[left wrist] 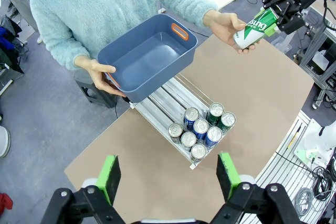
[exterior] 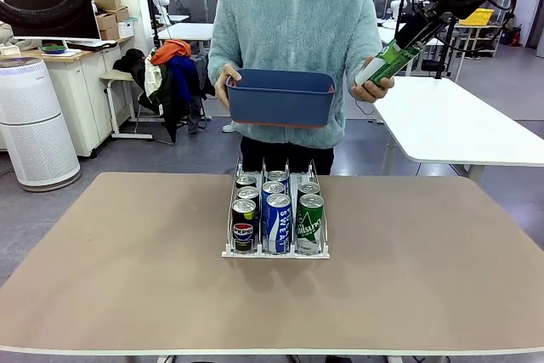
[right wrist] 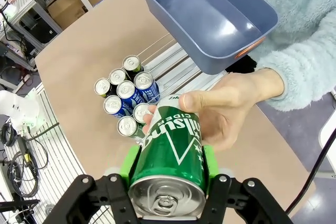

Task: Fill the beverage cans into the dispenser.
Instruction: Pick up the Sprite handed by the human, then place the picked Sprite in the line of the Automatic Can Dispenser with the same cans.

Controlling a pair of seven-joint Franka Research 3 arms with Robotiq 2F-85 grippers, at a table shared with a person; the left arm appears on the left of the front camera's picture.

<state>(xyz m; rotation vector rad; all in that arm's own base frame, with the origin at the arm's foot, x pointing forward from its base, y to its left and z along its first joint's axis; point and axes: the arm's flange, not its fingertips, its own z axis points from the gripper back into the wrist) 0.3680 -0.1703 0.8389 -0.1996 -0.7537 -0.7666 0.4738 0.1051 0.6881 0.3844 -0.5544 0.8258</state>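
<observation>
- Your left gripper (left wrist: pixel 167 178) hangs high over the near side of the table, green pads spread wide with nothing between them — the dispenser (left wrist: pixel 164 103) lies straight ahead of it, below.
- The dispenser's (exterior: pixel 276 251) three lanes run near to far at the table's middle; eight beverage cans (exterior: pixel 277 210) stand upright at its near end, and the far stretch of each lane is bare.
- Behind it, the person holds an empty blue bin (exterior: pixel 281 98) in one hand.
- Far right, your right gripper (right wrist: pixel 168 163) pinches the green can (right wrist: pixel 171 148) near its silver top; the person's hand (right wrist: pixel 226 114) cups the other end. The can's long axis slants — your right arm is nearer.
</observation>
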